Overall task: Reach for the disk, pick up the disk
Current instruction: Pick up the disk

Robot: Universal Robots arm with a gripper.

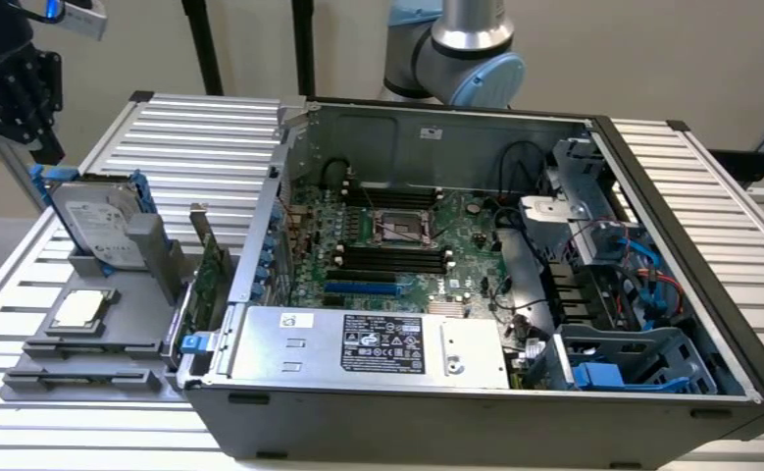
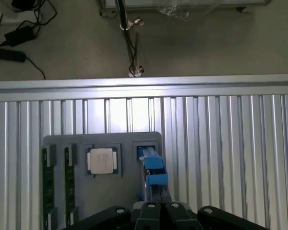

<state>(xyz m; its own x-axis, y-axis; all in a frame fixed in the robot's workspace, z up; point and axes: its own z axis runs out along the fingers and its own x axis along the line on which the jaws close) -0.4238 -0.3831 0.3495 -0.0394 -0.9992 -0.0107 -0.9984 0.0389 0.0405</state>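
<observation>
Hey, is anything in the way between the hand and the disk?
Nothing visible does. The hand hangs above the upright disk, only air between them; the chip lies off to one side.

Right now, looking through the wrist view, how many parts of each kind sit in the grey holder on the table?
Disk with blue rails: 1
Square silver chip: 1
Green memory sticks: 2
Total: 4
</observation>
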